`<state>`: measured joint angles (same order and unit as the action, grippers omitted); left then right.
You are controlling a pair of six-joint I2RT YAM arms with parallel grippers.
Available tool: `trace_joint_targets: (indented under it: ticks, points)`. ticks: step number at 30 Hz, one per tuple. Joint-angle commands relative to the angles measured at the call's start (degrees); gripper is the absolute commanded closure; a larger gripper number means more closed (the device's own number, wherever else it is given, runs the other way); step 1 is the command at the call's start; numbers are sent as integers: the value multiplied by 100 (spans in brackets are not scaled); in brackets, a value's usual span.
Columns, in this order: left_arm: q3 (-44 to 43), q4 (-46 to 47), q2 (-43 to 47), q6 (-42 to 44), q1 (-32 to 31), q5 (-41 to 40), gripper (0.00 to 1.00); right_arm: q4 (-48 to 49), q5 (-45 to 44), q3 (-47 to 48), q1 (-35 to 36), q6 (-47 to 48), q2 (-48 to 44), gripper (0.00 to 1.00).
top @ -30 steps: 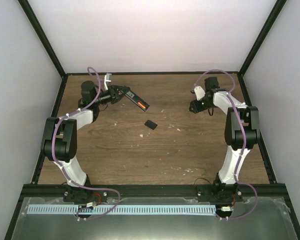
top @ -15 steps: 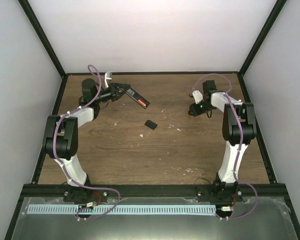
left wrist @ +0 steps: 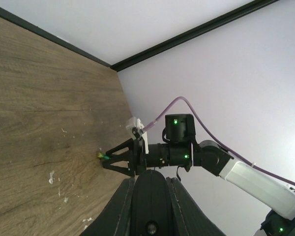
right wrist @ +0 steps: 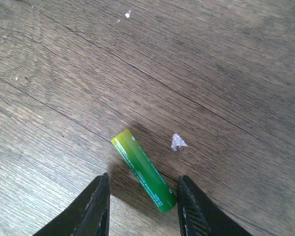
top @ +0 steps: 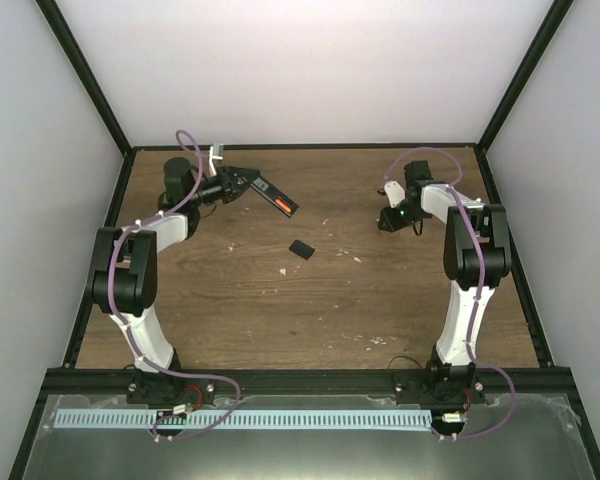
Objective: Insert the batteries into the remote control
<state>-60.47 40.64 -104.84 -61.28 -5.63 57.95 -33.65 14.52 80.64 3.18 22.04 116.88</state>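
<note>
Right end effector [right wrist: 143,178] lowered closer to table [right wrist: 211,59]; closing, now straddling small green cylindrical battery [right wrist: 144,170] lying flat between its tips, untouched. Left end effector [top: 242,182] clenched on slim black plastic remote control [top: 277,201], jutting beyond fingertips. Likely ready to pinch.

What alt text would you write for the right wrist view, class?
A green battery lies flat on the wooden table, its near end between the open black fingers of the right gripper. A pale wood chip sits just beside it.
</note>
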Motion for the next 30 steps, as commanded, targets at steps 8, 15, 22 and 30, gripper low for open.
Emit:
trace_joint_targets:
  ticks: [8, 15, 22, 30]
  points:
    - [-232, 174, -137, -13, 36, 66, 100, -159, -190, 140, -13, 81, 38, 77]
    - [-343, 139, -195, -12, 36, 96, 100, -139, -310, 87, 50, 103, -42, 82]
    - [-378, 112, -246, -10, 35, 95, 100, -115, -378, 4, 133, 108, -117, 87]
    - [-484, 17, -295, 54, 36, 119, 100, -122, -390, -83, 240, 116, -165, 93]
